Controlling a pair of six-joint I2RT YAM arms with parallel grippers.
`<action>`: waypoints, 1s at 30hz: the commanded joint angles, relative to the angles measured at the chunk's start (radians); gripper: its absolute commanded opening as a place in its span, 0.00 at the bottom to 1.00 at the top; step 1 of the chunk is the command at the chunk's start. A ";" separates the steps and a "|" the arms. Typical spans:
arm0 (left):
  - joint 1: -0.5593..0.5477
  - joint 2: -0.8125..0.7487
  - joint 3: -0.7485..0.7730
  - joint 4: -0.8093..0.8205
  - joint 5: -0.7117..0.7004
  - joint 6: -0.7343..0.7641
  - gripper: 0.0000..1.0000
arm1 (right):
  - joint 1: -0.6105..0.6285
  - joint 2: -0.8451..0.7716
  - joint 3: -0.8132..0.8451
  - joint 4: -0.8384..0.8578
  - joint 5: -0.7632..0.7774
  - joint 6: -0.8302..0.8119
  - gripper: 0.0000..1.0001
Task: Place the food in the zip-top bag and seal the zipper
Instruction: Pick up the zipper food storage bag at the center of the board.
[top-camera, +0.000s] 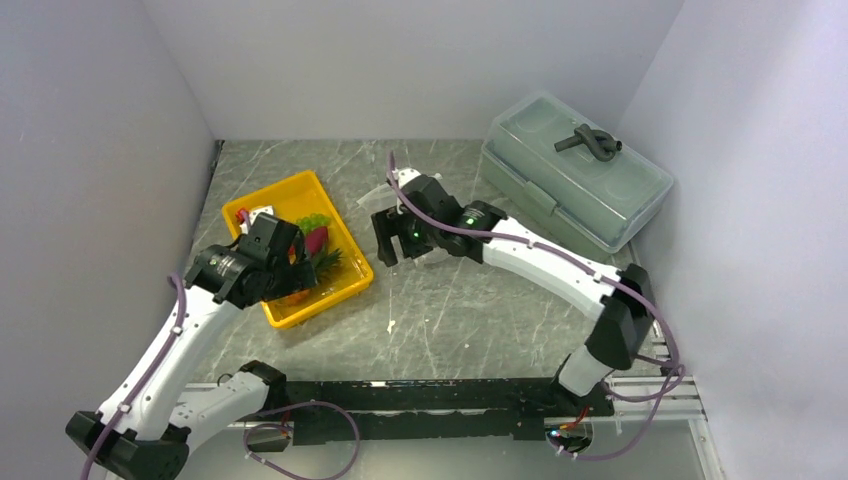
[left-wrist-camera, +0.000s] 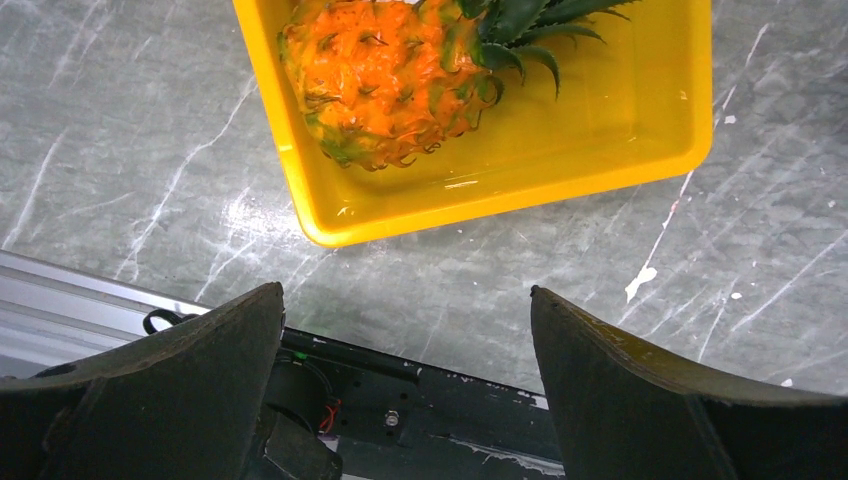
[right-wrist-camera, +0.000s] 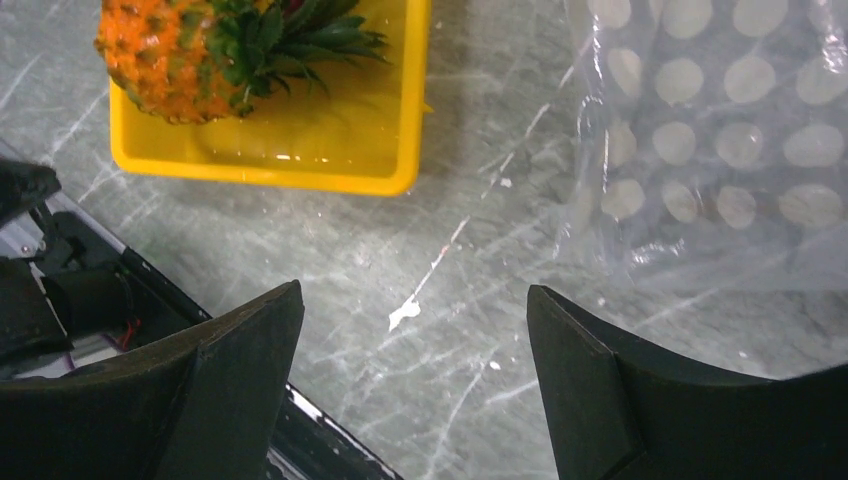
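Note:
The yellow tray (top-camera: 262, 212) holds the food: an orange pineapple (left-wrist-camera: 385, 80) with a green crown, a red piece (top-camera: 316, 240) and green grapes (top-camera: 314, 221). My left gripper (left-wrist-camera: 405, 292) hovers over the tray's near end, open, with only table and the base rail between its fingers. The pineapple (right-wrist-camera: 165, 60) also shows in the right wrist view. The zip-top bag (right-wrist-camera: 720, 130), clear with white dots, lies flat right of the tray. My right gripper (right-wrist-camera: 415, 288) hangs open above bare table just beside it. I cannot make out the zipper.
A grey-green lidded box (top-camera: 575, 170) with a black handle stands at the back right. White walls close in three sides. The black base rail (top-camera: 430, 395) runs along the near edge. A white fleck (top-camera: 391, 326) lies on the table.

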 joint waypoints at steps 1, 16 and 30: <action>0.006 -0.039 -0.010 0.011 0.036 -0.024 0.98 | 0.010 0.078 0.105 0.024 -0.016 0.029 0.84; 0.006 -0.126 -0.041 0.036 0.120 -0.035 0.97 | 0.022 0.343 0.348 -0.026 0.077 0.013 0.72; 0.006 -0.144 -0.053 0.051 0.150 -0.010 0.99 | -0.020 0.442 0.381 -0.097 0.397 -0.078 0.95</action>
